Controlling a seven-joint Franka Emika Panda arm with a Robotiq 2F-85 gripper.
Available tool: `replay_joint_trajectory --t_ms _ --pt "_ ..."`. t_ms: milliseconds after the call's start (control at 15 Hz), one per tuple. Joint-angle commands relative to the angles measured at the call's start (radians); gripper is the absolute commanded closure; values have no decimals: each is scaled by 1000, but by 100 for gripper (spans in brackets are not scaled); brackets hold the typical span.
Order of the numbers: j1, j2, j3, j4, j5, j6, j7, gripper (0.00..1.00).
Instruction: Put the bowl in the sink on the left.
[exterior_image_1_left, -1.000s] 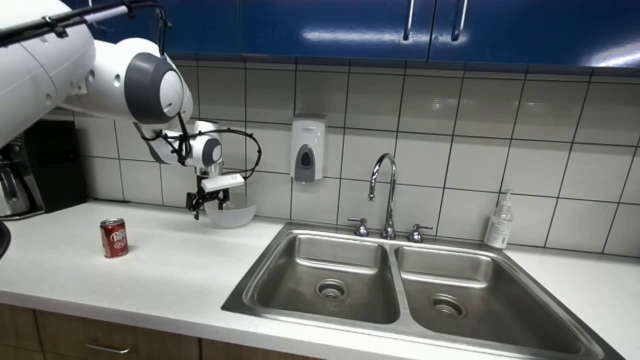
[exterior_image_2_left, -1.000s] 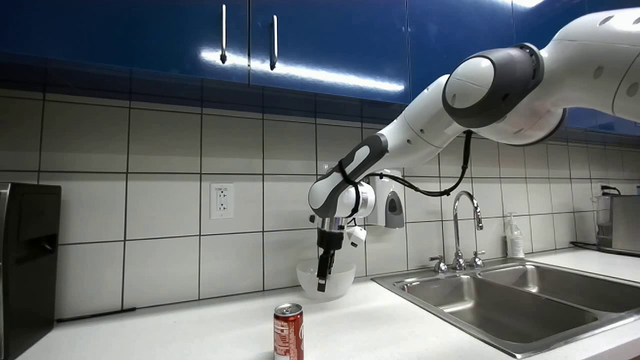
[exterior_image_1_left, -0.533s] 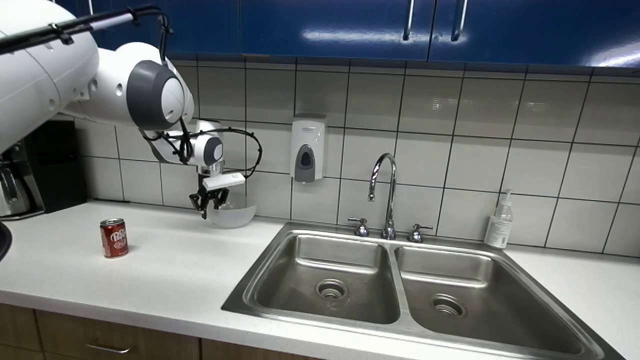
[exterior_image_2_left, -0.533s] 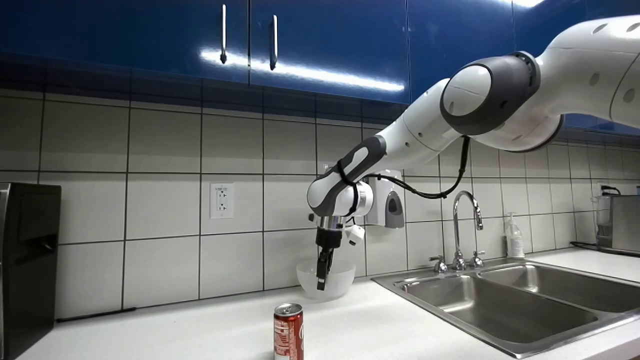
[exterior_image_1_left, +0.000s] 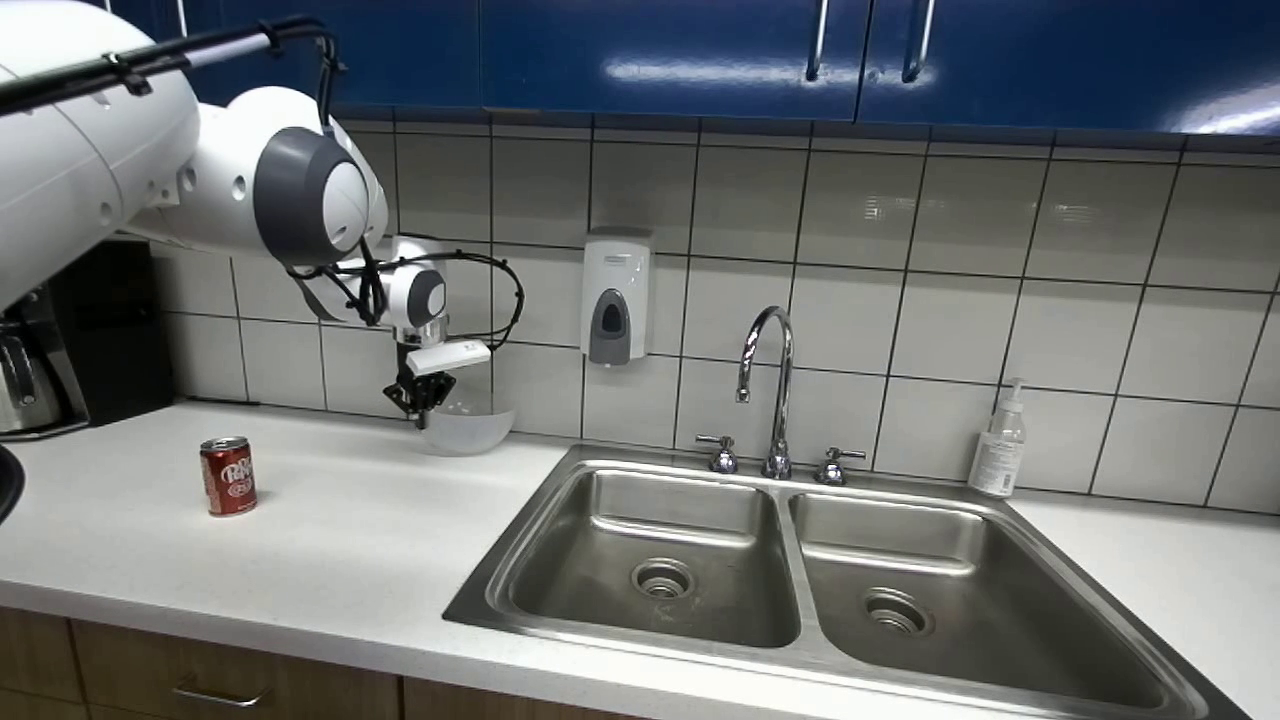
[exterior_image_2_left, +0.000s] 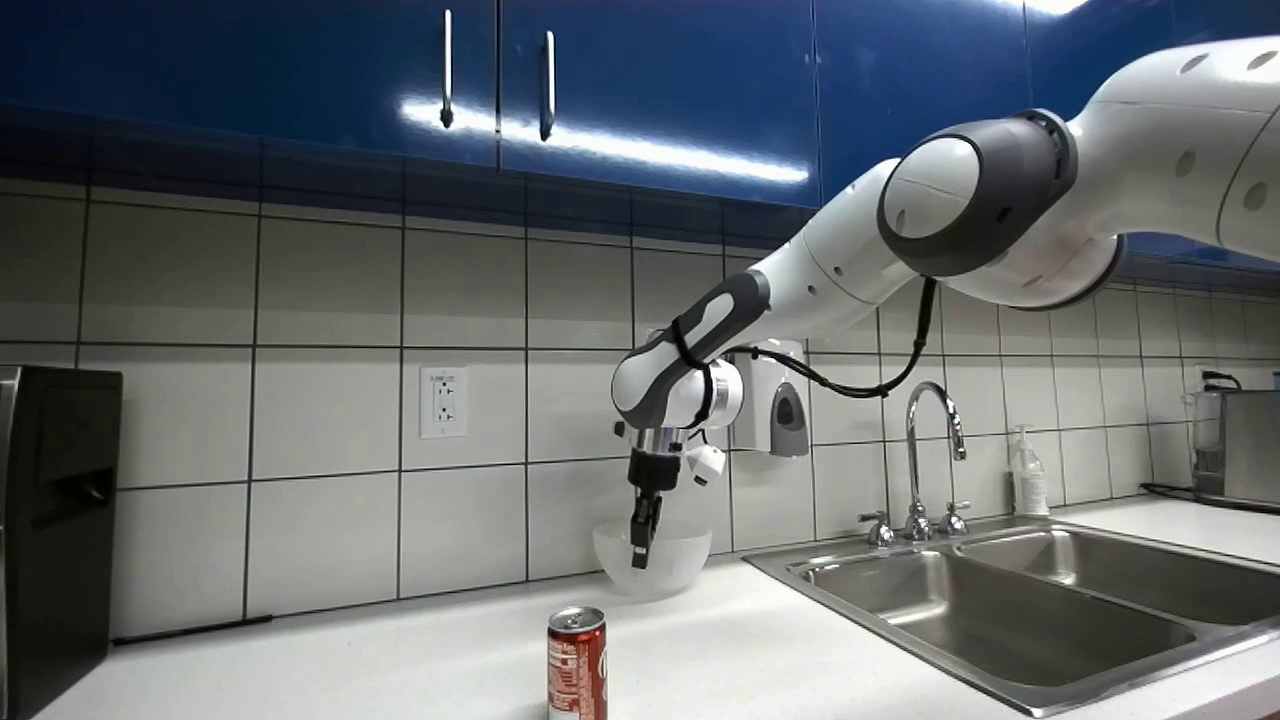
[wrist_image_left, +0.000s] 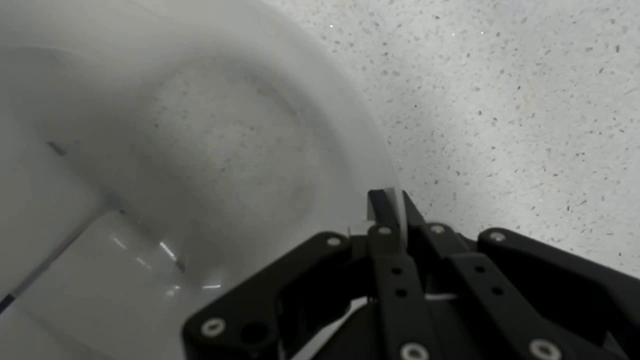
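A: State the condition of the gripper (wrist_image_left: 398, 210).

B: In the wrist view its jaws are nearly together, with the rim of the bowl (wrist_image_left: 240, 135) pinched between them: one jaw inside the wall, one outside. Both exterior views show the grip too small and dark to confirm.

A: State the location of the bowl.

B: It stands upright on the counter (exterior_image_1_left: 350, 570), near the tiled wall (exterior_image_1_left: 545, 290) and apart from the sink (exterior_image_1_left: 800, 560), on the side of the left basin (exterior_image_1_left: 600, 590).

A: List the obscured parts.

B: In the wrist view the bowl runs past the top and left edges. Its body is translucent; counter specks show through it. In both exterior views the gripper covers part of it, and the arm (exterior_image_2_left: 940, 185) leaves at the side. In an exterior view the lower edge cuts off the red can (exterior_image_2_left: 577, 665). At the left edge of an exterior view, a dark object (exterior_image_1_left: 8, 483) shows too little to identify.
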Motion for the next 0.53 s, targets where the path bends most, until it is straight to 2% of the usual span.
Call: replay_joint_trajectory --t_ms 0,467 --pt "-6 -8 15 18 -12 -44 -28 99" --pt "-22 -83 39 -113 -4 20 -69 99"
